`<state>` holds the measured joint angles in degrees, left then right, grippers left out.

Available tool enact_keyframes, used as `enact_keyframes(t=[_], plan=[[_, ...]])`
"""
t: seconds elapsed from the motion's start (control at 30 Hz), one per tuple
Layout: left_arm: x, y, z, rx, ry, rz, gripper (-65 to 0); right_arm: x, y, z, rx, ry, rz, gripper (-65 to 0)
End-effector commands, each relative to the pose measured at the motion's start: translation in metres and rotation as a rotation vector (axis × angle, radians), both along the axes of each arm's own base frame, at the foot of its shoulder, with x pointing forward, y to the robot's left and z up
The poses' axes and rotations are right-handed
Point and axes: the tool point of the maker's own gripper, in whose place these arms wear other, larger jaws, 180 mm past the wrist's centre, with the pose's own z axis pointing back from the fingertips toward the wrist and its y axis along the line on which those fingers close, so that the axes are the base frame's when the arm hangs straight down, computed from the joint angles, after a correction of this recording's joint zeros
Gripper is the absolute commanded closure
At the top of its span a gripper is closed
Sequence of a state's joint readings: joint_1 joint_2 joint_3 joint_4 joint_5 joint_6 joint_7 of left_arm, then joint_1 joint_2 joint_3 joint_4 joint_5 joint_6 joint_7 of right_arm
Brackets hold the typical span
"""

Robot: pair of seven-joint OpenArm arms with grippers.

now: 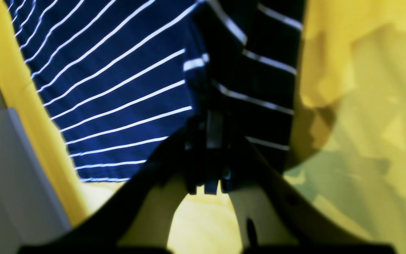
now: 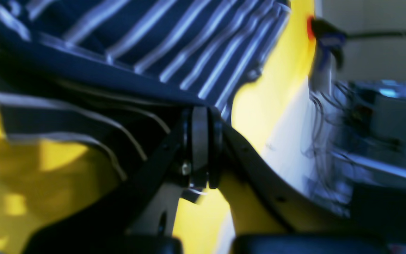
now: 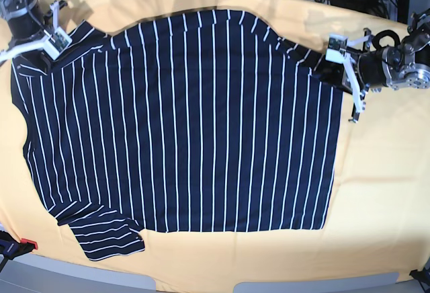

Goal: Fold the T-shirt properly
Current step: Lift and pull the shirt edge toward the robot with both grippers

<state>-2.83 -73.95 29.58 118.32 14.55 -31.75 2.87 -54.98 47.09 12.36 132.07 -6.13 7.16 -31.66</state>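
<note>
Yellow surface (image 3: pixel 376 192) under my limp, light T-shirt (image 3: pixel 188 125); left pincer (image 3: pixel 339 58) and right pincer (image 3: pixel 47 41) clamp its far corners.

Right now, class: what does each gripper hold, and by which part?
Both hold the T-shirt: the left gripper pinches its far edge at one corner, the right gripper at the other.

Bright, even light; blurred, soft-focus wrist views

No text, label, brand, number or sign can be read in any view; the T-shirt (image 3: pixel 181 118) carries only plain white stripes, and the wrist views are too blurred for lettering.
</note>
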Motion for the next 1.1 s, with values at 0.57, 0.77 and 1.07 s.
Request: enact_keyframes(t=[0.57, 0.77, 1.07], plan=[[0.111, 0.008, 0.011, -0.299, -0.108, 0.351, 0.0, 0.093, -0.032, -0.029, 0.245, 0.007, -0.041, 0.0], [0.13, 0.022, 0.014, -0.307, -0.126, 0.407, 0.0, 0.118, -0.028, -0.049, 0.253, 0.04, -0.037, 0.0], [0.132, 0.022, 0.015, -0.331, -0.106, 0.427, 0.0, 0.154, -0.039, -0.024, 0.251, -0.061, -0.083, 0.0]])
